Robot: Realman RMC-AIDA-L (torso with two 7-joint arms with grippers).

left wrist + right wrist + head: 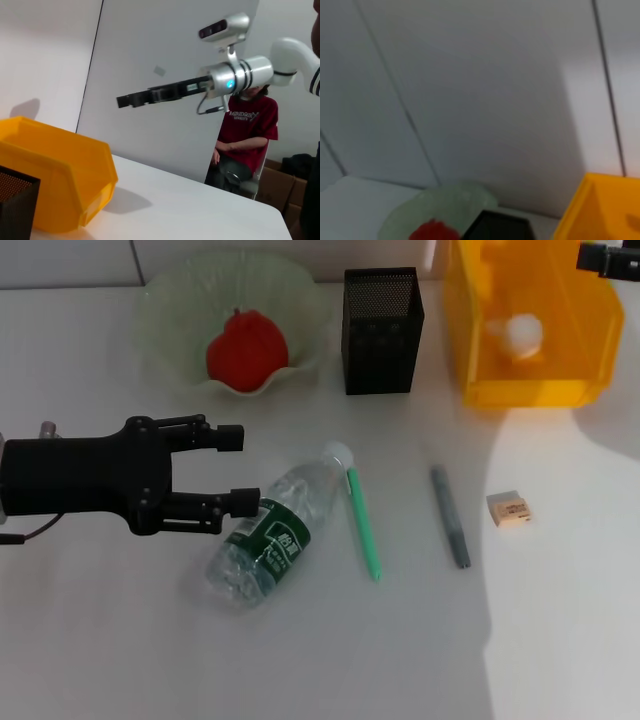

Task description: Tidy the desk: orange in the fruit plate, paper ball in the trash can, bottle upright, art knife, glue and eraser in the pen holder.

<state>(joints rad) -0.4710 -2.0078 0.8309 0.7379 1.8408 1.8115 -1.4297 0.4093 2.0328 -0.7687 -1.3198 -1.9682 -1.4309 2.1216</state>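
Head view, catalogued. Clear plastic water bottle with green label and white cap (270, 532): lying on its side on the white worktop (560, 640), near left of centre, cap pointing far and right. Left black gripper (235, 469): fingers spread, hovering above the bottle's far-left side, not touching it.

Step judged in hand: gripping the bottle to stand it upright. For the bottle to be stood upright well, its body should be taken squarely across its width, near the middle, then tipped onto its base away from the green glue stick (363, 523) lying just to its right.

Right gripper (606, 258): held above the yellow plastic bin (530, 390), far right; its fingers are spread.
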